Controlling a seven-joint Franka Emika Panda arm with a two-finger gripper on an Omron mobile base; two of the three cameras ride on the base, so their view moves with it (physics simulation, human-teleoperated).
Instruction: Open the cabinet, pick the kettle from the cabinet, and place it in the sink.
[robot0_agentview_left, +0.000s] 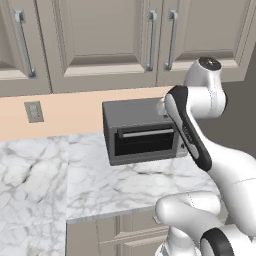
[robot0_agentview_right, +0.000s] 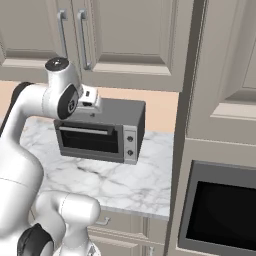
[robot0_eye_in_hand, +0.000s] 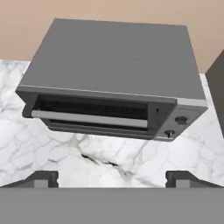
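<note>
The cabinet (robot0_agentview_left: 107, 40) hangs on the wall above the counter (robot0_agentview_left: 100, 185), both doors shut, their long silver handles (robot0_agentview_left: 151, 40) side by side at the middle seam. Its top is cut off by the frame in both base views, and with the doors closed nothing inside can be seen, so the kettle's place cannot be told.

Below the cabinet, a grey toaster oven (robot0_eye_in_hand: 113, 78) stands on the marble counter against the beige wall. In the left base view its right end is hidden behind the arm (robot0_agentview_left: 187, 127).

The gripper (robot0_eye_in_hand: 112, 177) hangs over the counter just in front of the oven, looking down on its top and glass door. Its two dark fingertips (robot0_eye_in_hand: 41, 178) stand far apart at the bottom corners of the hand view, with nothing between them. In the base views the hand is mostly covered by the arm's wrist.

A wall outlet (robot0_agentview_left: 34, 111) sits left of the oven; a built-in oven (robot0_agentview_right: 220, 212) is cut off at the right.
</note>
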